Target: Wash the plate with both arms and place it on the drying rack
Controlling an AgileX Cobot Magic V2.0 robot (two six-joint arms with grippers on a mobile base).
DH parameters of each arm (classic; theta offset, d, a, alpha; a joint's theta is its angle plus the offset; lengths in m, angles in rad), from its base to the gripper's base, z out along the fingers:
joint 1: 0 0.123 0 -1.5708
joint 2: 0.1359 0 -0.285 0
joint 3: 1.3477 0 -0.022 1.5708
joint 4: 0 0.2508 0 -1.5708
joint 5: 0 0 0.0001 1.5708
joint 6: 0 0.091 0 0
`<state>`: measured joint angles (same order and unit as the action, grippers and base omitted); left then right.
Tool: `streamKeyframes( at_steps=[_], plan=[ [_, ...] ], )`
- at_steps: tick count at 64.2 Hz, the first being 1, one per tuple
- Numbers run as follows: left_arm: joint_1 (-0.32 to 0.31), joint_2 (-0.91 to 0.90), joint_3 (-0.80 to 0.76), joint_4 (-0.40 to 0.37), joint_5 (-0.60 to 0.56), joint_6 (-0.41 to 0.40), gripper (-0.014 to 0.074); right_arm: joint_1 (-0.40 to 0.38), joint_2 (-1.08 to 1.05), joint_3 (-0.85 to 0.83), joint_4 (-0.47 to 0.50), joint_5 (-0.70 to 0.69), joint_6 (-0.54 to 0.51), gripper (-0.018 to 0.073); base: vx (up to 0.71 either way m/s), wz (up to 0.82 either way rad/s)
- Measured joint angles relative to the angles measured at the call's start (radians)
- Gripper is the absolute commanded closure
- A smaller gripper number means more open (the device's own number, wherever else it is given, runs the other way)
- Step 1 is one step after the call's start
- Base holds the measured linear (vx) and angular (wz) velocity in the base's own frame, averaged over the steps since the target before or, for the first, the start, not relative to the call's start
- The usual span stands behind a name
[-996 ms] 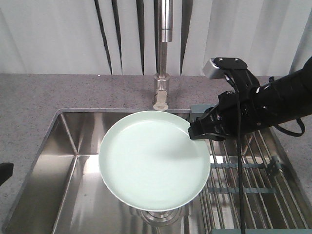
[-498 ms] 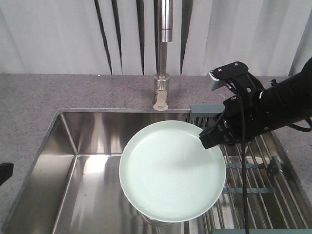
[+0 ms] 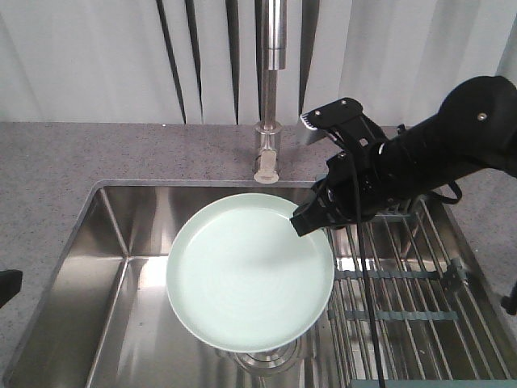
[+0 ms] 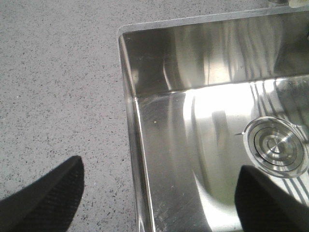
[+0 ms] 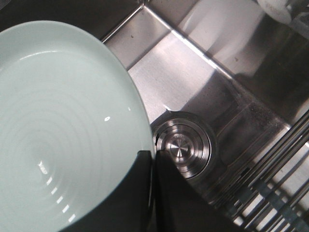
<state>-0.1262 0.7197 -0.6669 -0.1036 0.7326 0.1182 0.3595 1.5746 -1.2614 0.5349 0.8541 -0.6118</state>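
- Front view: shows one plate [image 3: 246, 279], face up and slightly tilted, hanging over the sink [image 3: 113, 242] at 6 o'clock from the single faucet [image 3: 273, 48].
- Shows the right gripper [image 3: 309, 221] pinched tight on the plate's rim at about 2 o'clock, gripping nothing else.
- Counts one drying rack [image 3: 404, 275] at 3 o'clock of the plate, one arm in full view, and a mere dark sliver of the other at the 9 o'clock edge.
- Left wrist view: shows the left gripper [image 4: 159, 195] spread wide, its two fingertips at the bottom corners with nothing between them.
- Looks down on one countertop [image 4: 58, 87], the sink's corner and one drain [image 4: 276, 147] at 3 o'clock; catches no plate.
- Right wrist view: fills the 9 o'clock half with the plate's wet face; confirms the jaws closed over its rim at 6 o'clock.
- Counts one drain just past the rim at 3 o'clock, down in the basin.
- Likely step: presenting the plate for washing. Keep the pinch firm, since a wet rim probably slips. Hold the face level beneath the spout, over the basin. Bring the free claw in from 9 o'clock, clear of the pinched edge.
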Motion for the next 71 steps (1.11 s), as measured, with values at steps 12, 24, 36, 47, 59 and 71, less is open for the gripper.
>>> streamKeyframes(
  at_steps=[12,24,36,47,59,71],
  plan=[
    [0.0,0.0,0.0,0.0,0.0,0.0,0.0004,-0.006,0.087,-0.128,-0.014,0.011,0.02,0.0564,0.0,0.0],
    [0.0,0.0,0.0,0.0,0.0,0.0,0.0004,-0.057,0.142,-0.222,-0.022,0.041,0.045,0.0564,0.0,0.0],
    [0.0,0.0,0.0,0.0,0.0,0.0,0.0004,-0.152,0.129,-0.206,-0.018,0.045,0.054,0.0564,0.0,0.0],
    [0.0,0.0,0.0,0.0,0.0,0.0,0.0004,-0.218,0.033,-0.073,-0.021,-0.007,0.054,0.0561,0.0,0.0],
    [0.0,0.0,0.0,0.0,0.0,0.0,0.0004,-0.244,-0.096,0.085,-0.017,-0.061,0.054,0.0561,0.0,0.0],
    [0.0,0.0,0.0,0.0,0.0,0.0,0.0004,-0.231,-0.181,0.195,-0.017,-0.073,0.061,0.0561,0.0,0.0]
  ],
)
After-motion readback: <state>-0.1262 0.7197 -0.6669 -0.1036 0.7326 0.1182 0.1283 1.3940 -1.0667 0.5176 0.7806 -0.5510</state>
